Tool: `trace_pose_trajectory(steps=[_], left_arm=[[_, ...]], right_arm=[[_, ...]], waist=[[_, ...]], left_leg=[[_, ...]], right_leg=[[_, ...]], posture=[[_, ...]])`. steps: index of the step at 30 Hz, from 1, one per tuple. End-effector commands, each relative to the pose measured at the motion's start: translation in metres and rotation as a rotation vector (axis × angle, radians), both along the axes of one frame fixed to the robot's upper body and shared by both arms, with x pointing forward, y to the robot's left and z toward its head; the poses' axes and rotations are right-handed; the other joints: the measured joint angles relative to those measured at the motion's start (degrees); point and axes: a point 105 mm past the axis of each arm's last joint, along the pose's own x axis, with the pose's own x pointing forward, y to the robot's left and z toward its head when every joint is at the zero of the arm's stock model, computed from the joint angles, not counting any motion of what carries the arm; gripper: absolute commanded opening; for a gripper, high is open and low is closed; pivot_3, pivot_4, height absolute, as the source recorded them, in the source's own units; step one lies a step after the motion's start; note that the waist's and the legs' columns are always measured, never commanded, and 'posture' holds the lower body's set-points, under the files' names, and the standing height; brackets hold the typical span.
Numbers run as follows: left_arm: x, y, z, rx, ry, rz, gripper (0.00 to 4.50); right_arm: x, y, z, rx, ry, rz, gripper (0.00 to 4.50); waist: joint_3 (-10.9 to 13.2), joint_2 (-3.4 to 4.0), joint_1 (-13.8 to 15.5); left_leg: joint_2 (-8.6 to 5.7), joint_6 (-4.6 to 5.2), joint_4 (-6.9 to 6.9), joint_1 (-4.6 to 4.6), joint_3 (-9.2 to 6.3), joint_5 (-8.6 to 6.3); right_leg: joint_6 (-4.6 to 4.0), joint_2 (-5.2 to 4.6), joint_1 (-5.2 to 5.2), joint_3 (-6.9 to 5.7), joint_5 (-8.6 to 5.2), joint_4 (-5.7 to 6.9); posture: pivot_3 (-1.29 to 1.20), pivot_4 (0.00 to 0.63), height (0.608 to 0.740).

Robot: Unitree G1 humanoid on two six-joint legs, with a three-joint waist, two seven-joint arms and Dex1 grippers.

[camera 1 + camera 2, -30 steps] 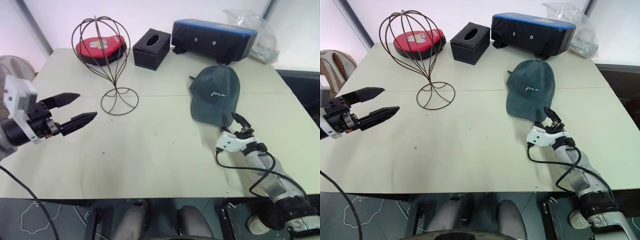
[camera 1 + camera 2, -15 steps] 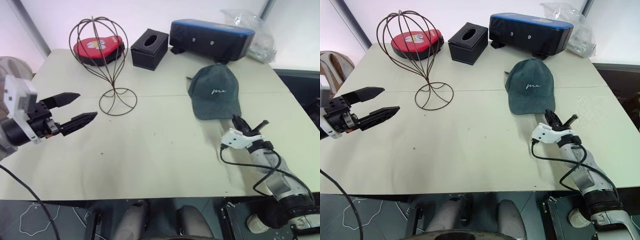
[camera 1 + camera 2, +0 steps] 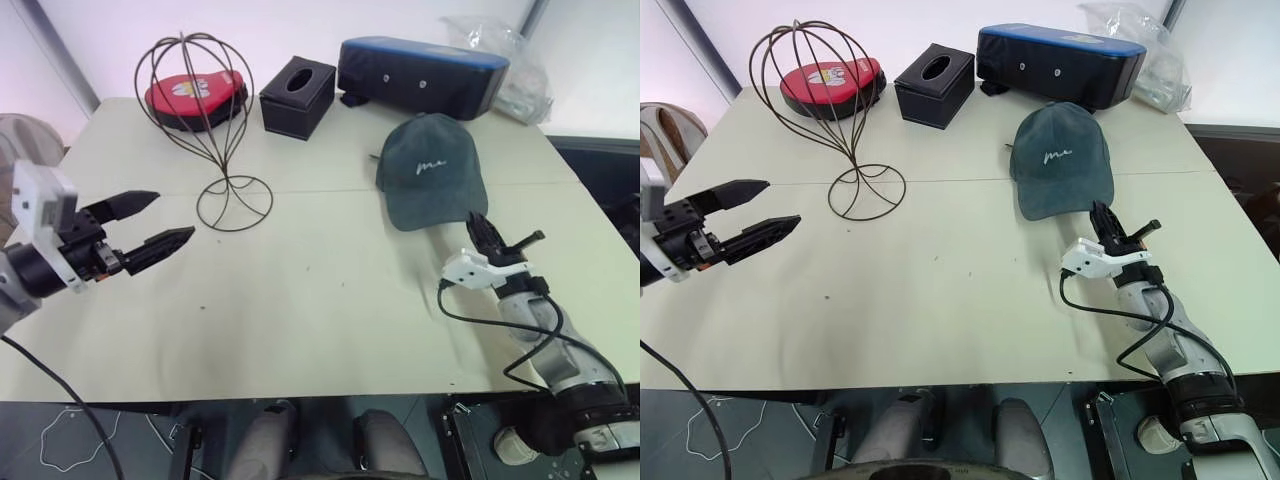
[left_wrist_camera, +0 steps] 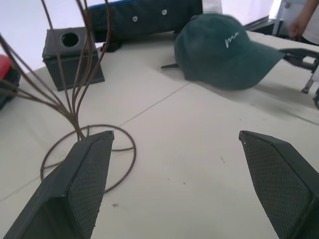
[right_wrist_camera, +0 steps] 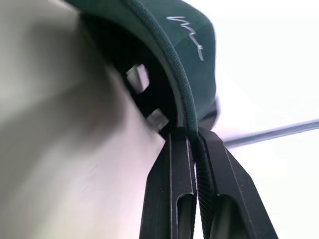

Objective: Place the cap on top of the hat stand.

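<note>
1. Fingers of the right gripper (image 5: pixel 192 144) are pinched together on the brim edge of the dark grey-green denim-like baseball cap (image 5: pixel 187 64) in the right wrist view. Only the thin rim sits between the pads, and the cap's underside is tipped up off the pale tabletop (image 5: pixel 45 149). So narrow a bite could let the cap twist or slide out during a swing.

2. Left eye view: the cap (image 3: pixel 432 170) lies at the right side of the table, its brim towards the right gripper (image 3: pixel 481 234). The thin dark wire hat stand with globe-shaped cage head (image 3: pixel 197 100) stands well apart at the far left, in front of a red round case (image 3: pixel 198 95) and just left of a black tissue box (image 3: pixel 297 96). The carry is long, and a drooping crown could snag the wire cage or tip the light stand.

3. Left wrist view: the left gripper's fingers (image 4: pixel 82 184) stand wide apart, holding nothing, near the stand's round base (image 4: pixel 89 154). A stray move here could nudge that base.
</note>
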Motion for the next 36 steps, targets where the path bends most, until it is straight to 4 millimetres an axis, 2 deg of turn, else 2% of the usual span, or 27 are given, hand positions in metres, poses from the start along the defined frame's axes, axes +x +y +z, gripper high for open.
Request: trace_pose_trajectory(steps=[1, 4, 7, 10, 14, 16, 20, 24, 36], left_arm=[[0.003, 0.018, 0.000, -0.010, -0.041, 0.090, 4.24], [0.006, 0.030, -0.009, -0.032, -0.033, 0.149, 4.24], [0.010, 0.039, -0.016, -0.058, -0.030, 0.207, 4.24], [0.013, 0.043, -0.021, -0.069, -0.029, 0.234, 4.24], [0.015, 0.044, -0.029, -0.090, -0.019, 0.247, 4.24], [0.016, 0.044, -0.031, -0.093, -0.016, 0.250, 4.24], [0.017, 0.045, -0.035, -0.109, -0.011, 0.259, 4.24], [0.016, 0.045, -0.039, -0.119, -0.002, 0.266, 4.24], [0.017, 0.043, -0.044, -0.145, 0.007, 0.277, 4.24]], right_arm=[[-0.002, 0.017, 0.058, 0.057, -0.217, 0.081, 0.05], [0.000, 0.027, 0.082, 0.111, -0.280, 0.105, 0.05], [0.006, 0.050, 0.111, 0.186, -0.331, 0.158, 0.05], [0.010, 0.067, 0.125, 0.247, -0.342, 0.191, 0.05], [0.021, 0.107, 0.131, 0.379, -0.286, 0.270, 0.05], [0.023, 0.119, 0.132, 0.427, -0.267, 0.294, 0.05], [0.023, 0.151, 0.129, 0.444, -0.224, 0.388, 0.05], [0.021, 0.175, 0.133, 0.453, -0.237, 0.463, 0.05], [0.022, 0.209, 0.166, 0.453, -0.355, 0.558, 0.05]], waist=[[0.0, 0.01, 0.0], [0.0, 0.02, 0.0], [0.0, 0.01, 0.0], [0.0, 0.01, 0.0], [0.0, 0.00, 0.0], [0.0, 0.01, -0.1], [0.0, 0.01, 0.0], [0.0, 0.01, -0.1], [0.0, 0.01, -0.2]], left_leg=[[0.00, 0.00, 0.00, -0.01, 0.00, 0.00], [0.00, 0.00, 0.00, -0.01, 0.01, 0.00], [0.00, 0.00, 0.00, -0.03, -0.02, 0.00], [0.00, 0.00, 0.01, -0.03, -0.03, 0.00], [-0.01, -0.02, 0.00, -0.03, -0.06, 0.01], [0.00, -0.04, -0.02, -0.03, -0.09, 0.02], [-0.03, -0.34, -0.05, -0.07, -0.08, 0.20], [-0.02, -0.35, -0.09, -0.07, -0.08, 0.20], [-0.02, -0.40, -0.15, -0.07, -0.08, 0.23]], right_leg=[[0.00, 0.00, -0.01, 0.00, 0.00, 0.00], [0.00, 0.00, -0.02, 0.01, 0.00, 0.00], [0.00, 0.00, -0.02, -0.01, 0.00, 0.00], [0.01, 0.00, -0.02, -0.01, 0.00, 0.00], [0.01, 0.00, -0.20, -0.03, 0.01, -0.02], [0.01, 0.02, -0.22, -0.04, 0.01, -0.01], [0.01, 0.00, -0.32, -0.03, 0.01, -0.01], [0.01, 0.01, -0.38, -0.02, 0.01, 0.02], [0.01, 0.02, -0.46, 0.00, 0.01, 0.06]], posture=[[0.00, 0.150, 0.740], [0.00, 0.150, 0.740], [0.00, 0.150, 0.740], [0.00, 0.150, 0.740], [0.00, 0.150, 0.740], [0.00, 0.150, 0.740], [0.00, 0.150, 0.740], [0.00, 0.150, 0.740], [0.00, 0.150, 0.740]])
